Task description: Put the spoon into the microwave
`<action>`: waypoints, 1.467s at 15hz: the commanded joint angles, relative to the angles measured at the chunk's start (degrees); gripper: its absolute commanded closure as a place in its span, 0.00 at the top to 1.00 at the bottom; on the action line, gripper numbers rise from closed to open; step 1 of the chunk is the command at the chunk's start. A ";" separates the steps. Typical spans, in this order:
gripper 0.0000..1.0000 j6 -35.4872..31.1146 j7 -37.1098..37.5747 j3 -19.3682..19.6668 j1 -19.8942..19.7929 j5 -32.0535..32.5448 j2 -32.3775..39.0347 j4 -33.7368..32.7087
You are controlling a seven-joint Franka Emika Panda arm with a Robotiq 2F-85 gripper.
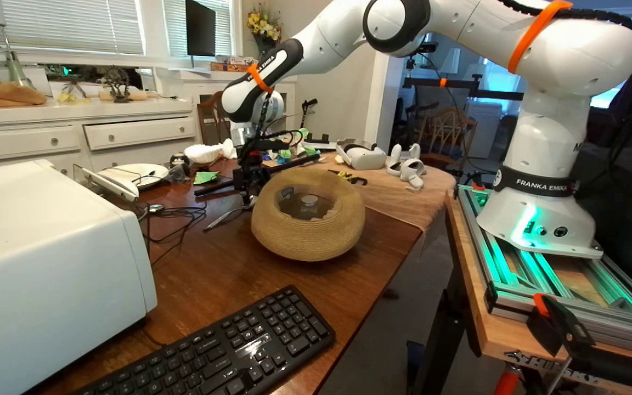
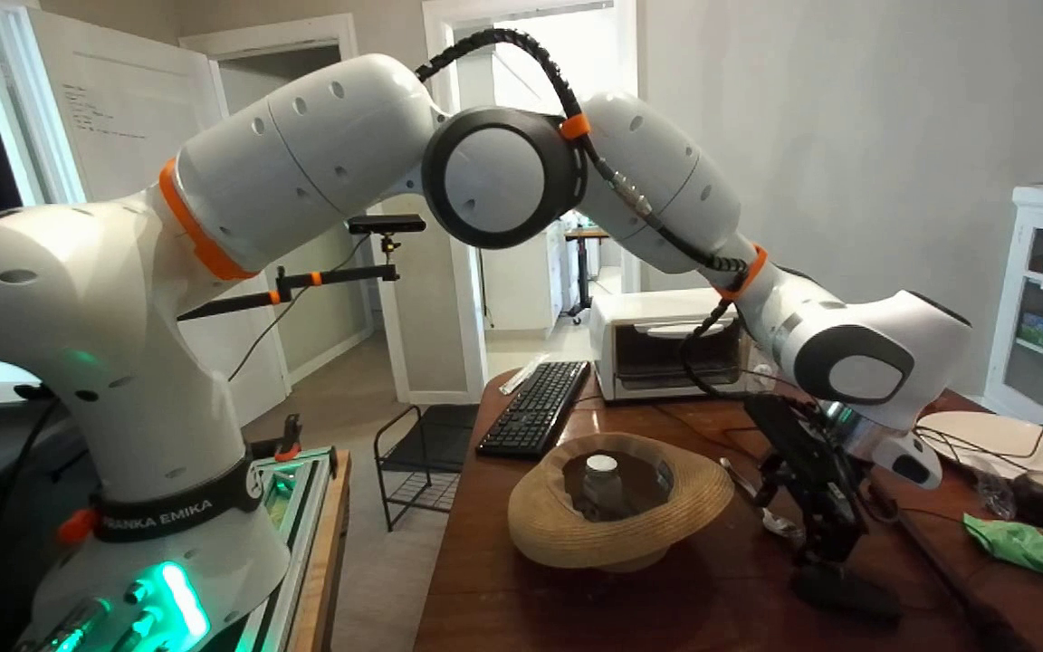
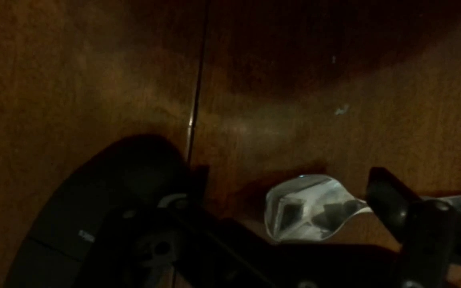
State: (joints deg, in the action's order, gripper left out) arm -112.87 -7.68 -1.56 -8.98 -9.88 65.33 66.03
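A shiny metal spoon (image 3: 306,208) lies on the wooden table. In the wrist view its bowl shows between the spread fingers of my gripper (image 3: 288,180), and the right finger (image 3: 388,204) covers part of its handle. Neither finger clasps the spoon. The exterior views show the gripper (image 2: 798,525) low over the table by the spoon (image 1: 223,218), beside the hat. The white microwave (image 1: 47,247) stands on the same table. Its dark front (image 2: 675,353) with a white handle shows in an exterior view; how far its door stands out I cannot tell.
A straw hat (image 1: 305,241) with a jar (image 2: 602,489) in it sits close to the gripper. A black mouse (image 3: 114,200) lies by the left finger. A keyboard (image 2: 535,412), loose cables (image 1: 179,216) and a white plate (image 2: 1019,435) are also on the table.
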 commanded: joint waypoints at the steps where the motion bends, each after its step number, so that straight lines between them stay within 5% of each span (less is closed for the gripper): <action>1: 1.00 1.74 -5.94 -2.61 -2.34 -0.53 3.22 -3.61; 14: 1.00 4.49 -18.64 -9.30 -9.82 -8.10 5.71 -5.94; 22: 1.00 5.26 -18.09 -8.39 -9.05 -7.96 4.70 -5.97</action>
State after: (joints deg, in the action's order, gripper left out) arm -108.34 -25.10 -10.11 -18.61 -17.70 68.82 61.81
